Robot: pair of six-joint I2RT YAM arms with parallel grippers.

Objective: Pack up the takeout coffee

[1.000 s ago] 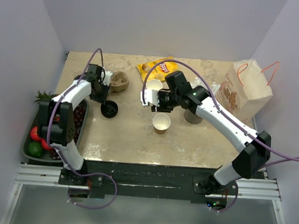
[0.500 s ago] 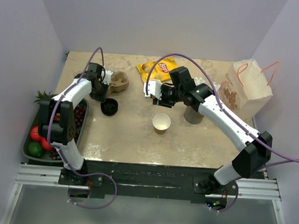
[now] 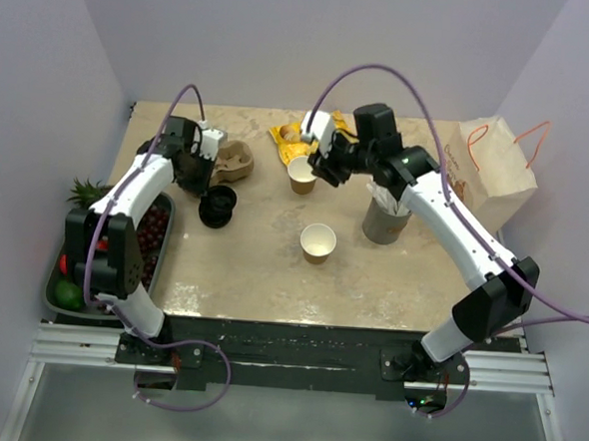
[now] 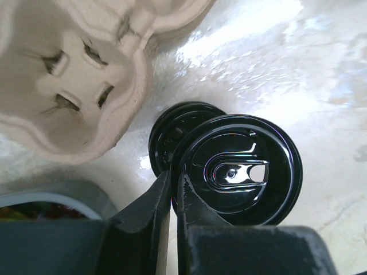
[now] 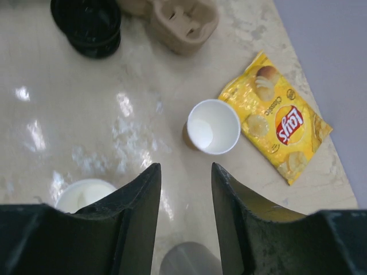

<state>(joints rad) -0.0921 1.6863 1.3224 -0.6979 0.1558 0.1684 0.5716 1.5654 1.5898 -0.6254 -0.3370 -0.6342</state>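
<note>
In the left wrist view my left gripper (image 4: pixel 174 176) is shut on the rim of a round black lid (image 4: pixel 241 172), which hangs just above a second black lid (image 4: pixel 166 134) on the table. From above, that gripper (image 3: pixel 203 180) is beside the lids (image 3: pixel 217 206). One tan paper cup (image 3: pixel 301 173) (image 5: pixel 213 127), white inside, stands upright near the chip bag. Another cup (image 3: pixel 318 242) (image 5: pixel 85 195) stands mid-table. My right gripper (image 5: pixel 186 169) (image 3: pixel 323 165) hovers open and holds nothing, high above the table between the two cups.
The pulp two-cup carrier (image 3: pixel 236 160) (image 4: pixel 69 74) lies just beyond the lids. A yellow chip bag (image 3: pixel 292 136) (image 5: pixel 275 117) is at the back, a grey cup of straws (image 3: pixel 383 221) to the right, a paper bag (image 3: pixel 492 173) far right, a fruit tray (image 3: pixel 72 267) at the left edge.
My left gripper has shut on the lid's rim. The right arm has risen and swung toward the back, and the far cup now stands in plain view below it.
</note>
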